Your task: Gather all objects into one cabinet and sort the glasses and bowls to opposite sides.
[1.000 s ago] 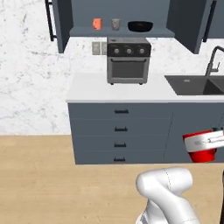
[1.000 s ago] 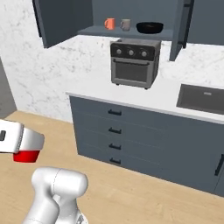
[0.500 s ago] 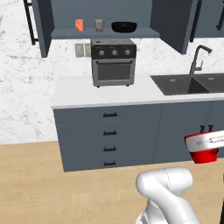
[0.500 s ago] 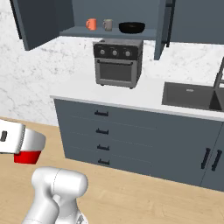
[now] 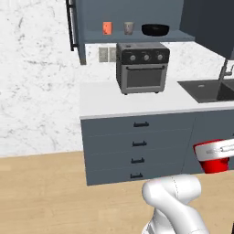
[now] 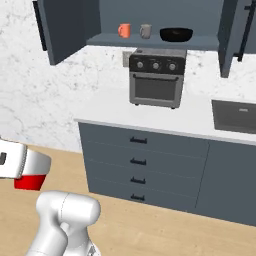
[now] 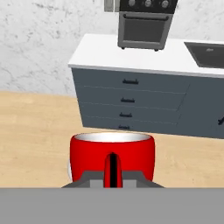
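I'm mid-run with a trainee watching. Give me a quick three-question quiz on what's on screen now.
1. True or false: the gripper is shut on the red cup.
2. On the cabinet shelf, which item sits between the orange cup and the black bowl? A) toaster oven B) grey-beige cup C) a plate
3. What stands on the counter under the open cabinet?

Key: 1 true; 2 B, the grey-beige cup; 3 the toaster oven.

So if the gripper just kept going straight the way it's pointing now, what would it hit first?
Probably the drawer fronts under the counter. The gripper, shut on the red cup, faces them across open floor; depth is hard to judge.
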Tool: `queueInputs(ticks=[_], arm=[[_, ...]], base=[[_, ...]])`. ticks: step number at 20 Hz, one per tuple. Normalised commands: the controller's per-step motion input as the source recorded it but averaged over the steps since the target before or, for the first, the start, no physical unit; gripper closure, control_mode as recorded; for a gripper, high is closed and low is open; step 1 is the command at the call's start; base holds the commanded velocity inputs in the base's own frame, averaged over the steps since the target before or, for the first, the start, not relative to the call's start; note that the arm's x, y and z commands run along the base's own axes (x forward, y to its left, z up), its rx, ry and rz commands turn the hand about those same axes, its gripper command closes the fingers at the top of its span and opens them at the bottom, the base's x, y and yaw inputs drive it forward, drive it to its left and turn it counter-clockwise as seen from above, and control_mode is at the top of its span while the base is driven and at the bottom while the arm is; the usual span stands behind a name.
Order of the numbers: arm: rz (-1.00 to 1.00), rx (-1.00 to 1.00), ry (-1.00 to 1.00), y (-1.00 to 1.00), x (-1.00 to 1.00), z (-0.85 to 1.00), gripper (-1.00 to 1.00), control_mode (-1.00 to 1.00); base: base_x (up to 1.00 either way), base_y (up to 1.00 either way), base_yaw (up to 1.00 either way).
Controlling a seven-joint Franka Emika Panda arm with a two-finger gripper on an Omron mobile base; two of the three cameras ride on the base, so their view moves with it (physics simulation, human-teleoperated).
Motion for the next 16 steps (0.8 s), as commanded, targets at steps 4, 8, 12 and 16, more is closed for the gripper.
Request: queueInputs(ticks=[4, 8, 12, 16], arm=[[0.00, 0.00, 0.00, 0.00, 0.00, 0.00, 1.00, 1.00], [0.00, 0.00, 0.00, 0.00, 0.00, 0.00, 1.00, 1.00], [0.00, 0.00, 0.00, 0.00, 0.00, 0.00, 1.00, 1.00], [0.00, 0.00, 0.00, 0.00, 0.00, 0.00, 1.00, 1.00]], base=[[1.00, 0.66, 0.00], [0.96, -0.23, 0.00], [0.34, -1.00, 0.07], [0.24, -0.79, 0.12]])
